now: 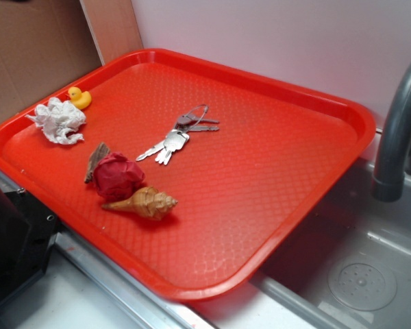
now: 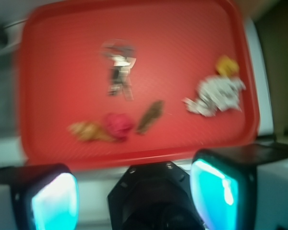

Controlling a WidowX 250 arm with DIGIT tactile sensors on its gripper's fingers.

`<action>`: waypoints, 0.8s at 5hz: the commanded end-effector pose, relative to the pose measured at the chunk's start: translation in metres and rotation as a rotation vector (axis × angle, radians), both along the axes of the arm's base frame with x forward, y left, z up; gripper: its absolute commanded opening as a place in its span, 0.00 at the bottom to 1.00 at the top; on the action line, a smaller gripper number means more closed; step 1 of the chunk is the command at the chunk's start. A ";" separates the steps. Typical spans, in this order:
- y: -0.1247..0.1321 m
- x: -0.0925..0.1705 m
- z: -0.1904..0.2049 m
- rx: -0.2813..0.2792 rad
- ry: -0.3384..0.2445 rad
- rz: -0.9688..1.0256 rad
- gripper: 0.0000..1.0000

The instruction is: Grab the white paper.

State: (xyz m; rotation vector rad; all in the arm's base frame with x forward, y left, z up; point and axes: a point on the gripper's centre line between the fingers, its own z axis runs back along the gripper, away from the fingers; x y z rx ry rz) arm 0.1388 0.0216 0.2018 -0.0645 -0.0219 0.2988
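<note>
The white paper (image 1: 59, 120) is a crumpled ragged wad at the far left of the red tray (image 1: 274, 171), next to a small yellow duck (image 1: 79, 97). In the blurred wrist view the paper (image 2: 216, 96) lies at the tray's right side, below the duck (image 2: 227, 65). My gripper (image 2: 134, 196) is open and empty, its two teal-padded fingers (image 2: 55, 201) wide apart at the bottom of the wrist view, outside the tray's near rim (image 2: 134, 158) and well away from the paper. The gripper does not show in the exterior view.
On the tray lie a red paper ball (image 1: 116, 175), a brown shell (image 1: 145, 203), a bark piece (image 1: 96, 160) and a bunch of keys (image 1: 181, 133). A grey faucet (image 1: 399, 130) and sink (image 1: 356, 274) stand right of the tray. Cardboard (image 1: 27, 48) is behind.
</note>
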 end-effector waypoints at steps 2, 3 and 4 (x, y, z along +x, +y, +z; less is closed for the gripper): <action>0.059 0.000 -0.064 0.164 -0.086 0.718 1.00; 0.066 0.001 -0.081 0.127 -0.188 0.645 1.00; 0.066 0.001 -0.081 0.127 -0.188 0.645 1.00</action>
